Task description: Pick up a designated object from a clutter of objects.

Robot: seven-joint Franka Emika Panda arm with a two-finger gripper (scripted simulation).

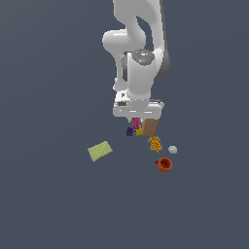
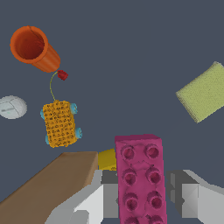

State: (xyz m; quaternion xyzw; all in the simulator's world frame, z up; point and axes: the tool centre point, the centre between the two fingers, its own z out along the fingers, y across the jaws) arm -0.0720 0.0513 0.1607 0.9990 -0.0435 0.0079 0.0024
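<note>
Pink brick (image 2: 140, 179): sits between the claw (image 2: 142, 197) fingers, low middle of the wrist picture.
Long way: runs straight out along the fingers.
Claw: closed on the brick's two long sides.
Neighbours: tan box (image 2: 48, 188) and yellow block (image 2: 107, 158) just beside it.

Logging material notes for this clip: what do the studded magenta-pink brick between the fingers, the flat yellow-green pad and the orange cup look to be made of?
Studded magenta-pink brick: likely moulded plastic, matte; rows of round studs, crisp edges.
Flat yellow-green pad: looks like sponge foam; fine grainy surface, soft corners.
Orange cup: smooth, even colour, thin rim; plastic or glazed ceramic, the render leaves it open.
The gripper brackets the brick.
</note>
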